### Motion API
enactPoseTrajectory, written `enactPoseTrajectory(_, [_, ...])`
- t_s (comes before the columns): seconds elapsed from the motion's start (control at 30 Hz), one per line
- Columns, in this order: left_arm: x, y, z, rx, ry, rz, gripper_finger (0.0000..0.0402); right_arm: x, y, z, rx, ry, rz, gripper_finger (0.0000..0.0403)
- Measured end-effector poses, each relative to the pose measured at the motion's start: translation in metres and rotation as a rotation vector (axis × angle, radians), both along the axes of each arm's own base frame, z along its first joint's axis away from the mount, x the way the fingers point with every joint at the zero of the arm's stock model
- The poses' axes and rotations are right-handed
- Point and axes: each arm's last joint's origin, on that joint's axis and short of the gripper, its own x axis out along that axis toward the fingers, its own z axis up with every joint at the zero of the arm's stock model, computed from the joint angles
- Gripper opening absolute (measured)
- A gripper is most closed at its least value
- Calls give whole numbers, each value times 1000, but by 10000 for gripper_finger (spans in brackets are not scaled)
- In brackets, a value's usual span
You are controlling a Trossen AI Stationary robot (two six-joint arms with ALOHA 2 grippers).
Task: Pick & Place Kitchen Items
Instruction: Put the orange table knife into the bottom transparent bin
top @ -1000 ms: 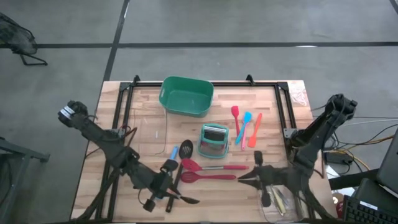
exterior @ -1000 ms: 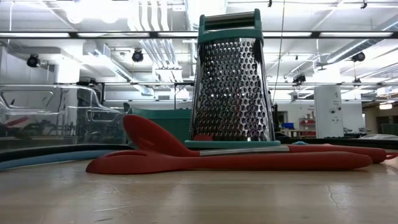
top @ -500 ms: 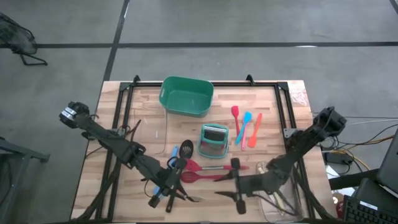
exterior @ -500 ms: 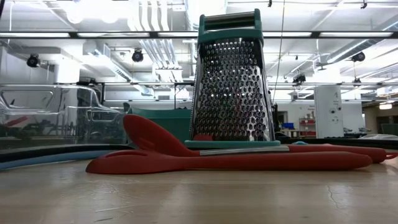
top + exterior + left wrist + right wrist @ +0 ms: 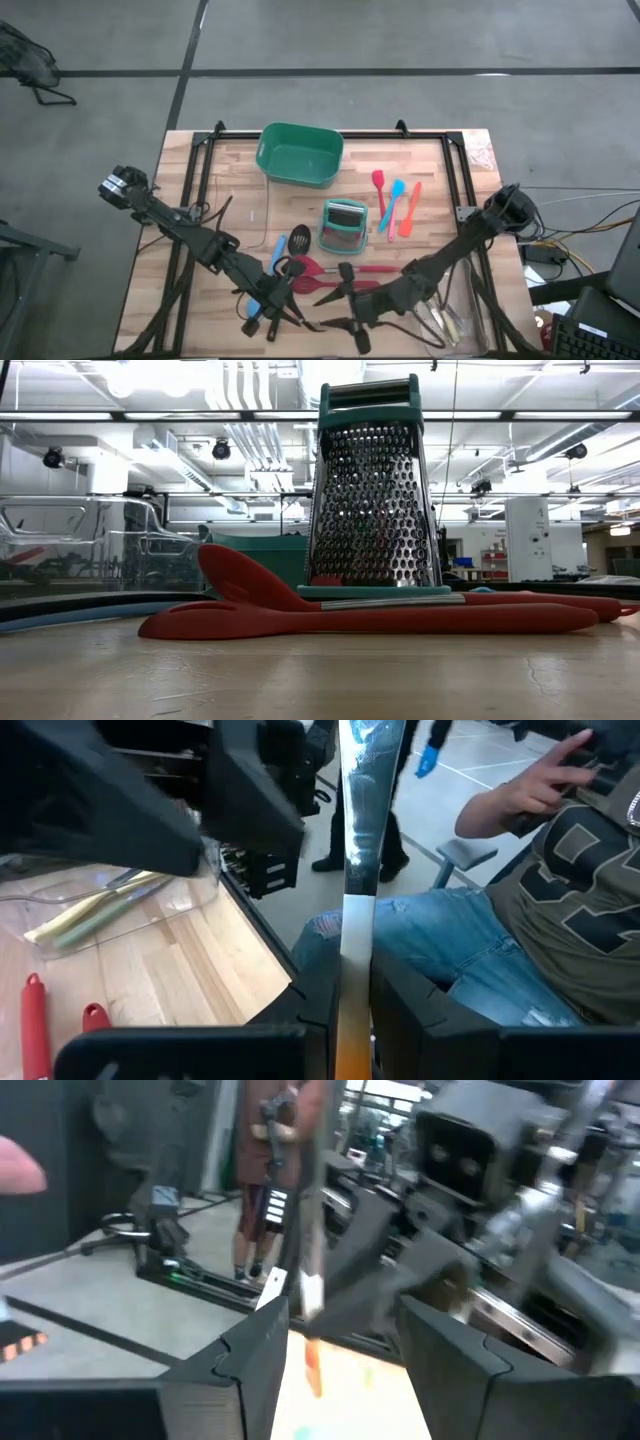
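At the bench's front edge the left tool is clenched on a slim utensil, its long axis running straight out between the fingers. The right tool, fingers spread and empty, faces it from just beside.
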Motion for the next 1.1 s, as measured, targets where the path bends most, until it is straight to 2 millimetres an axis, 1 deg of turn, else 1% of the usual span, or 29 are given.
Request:
enactPoseTrajectory(0.1, [0,0,0,1,-3,-1,43,8,3,0,3,-6,17,172])
enactPoseTrajectory(0.4, [0,0,0,18,-16,-6,43,25,10,2,-3,-22,22,153])
enactPoseTrajectory(0.67, [0,0,1,23,-30,-7,44,38,11,-1,16,-20,41,134])
enactPoseTrajectory(0.77, [0,0,0,38,-35,-13,43,45,12,-8,14,-11,37,126])
enactPoseTrajectory(0.97, [0,1,1,31,-42,-8,44,46,12,-5,-9,-25,38,98])
enactPoseTrajectory(1.1, [0,0,1,31,-42,-10,44,47,12,-3,-6,-31,96,68])
